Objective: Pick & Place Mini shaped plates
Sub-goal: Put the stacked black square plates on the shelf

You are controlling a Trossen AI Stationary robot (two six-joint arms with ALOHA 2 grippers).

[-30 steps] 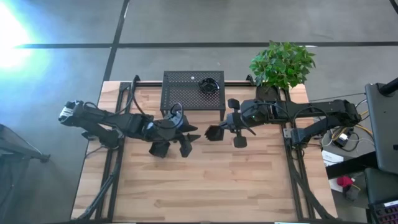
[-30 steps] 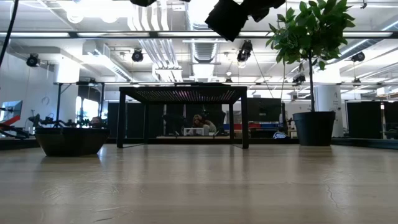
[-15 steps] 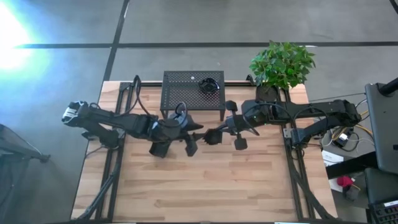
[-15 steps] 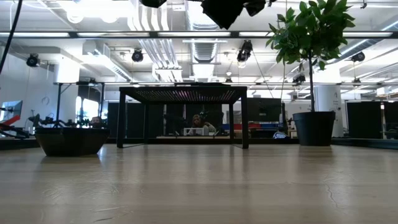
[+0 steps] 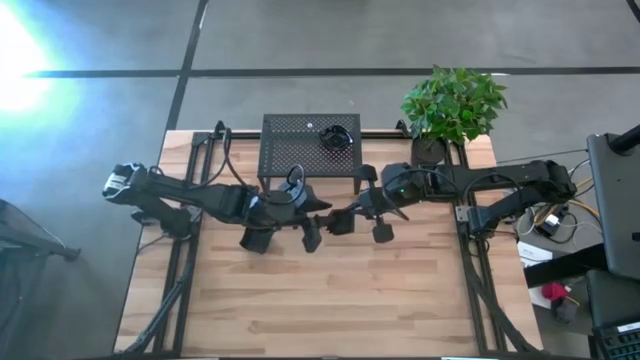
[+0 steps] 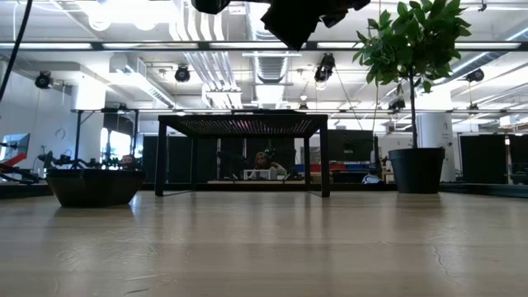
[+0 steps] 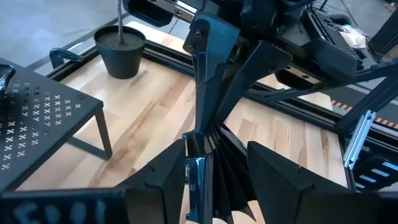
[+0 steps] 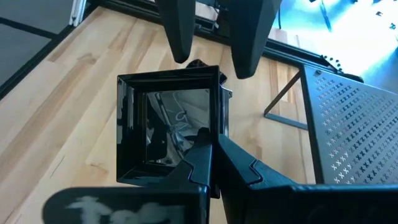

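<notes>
right gripper is pinched tight on the near edge of a square mini plate, holding it out mid-air over the table so my other arm can reach it. just beyond, the left gripper has its fingers partly open to either side of the plate's far edge, not yet closing; this looks to me like a handover. farther back stands the mesh stand with another small dish on top, probably where this one goes. the plant pot sits off beyond it.
</notes>
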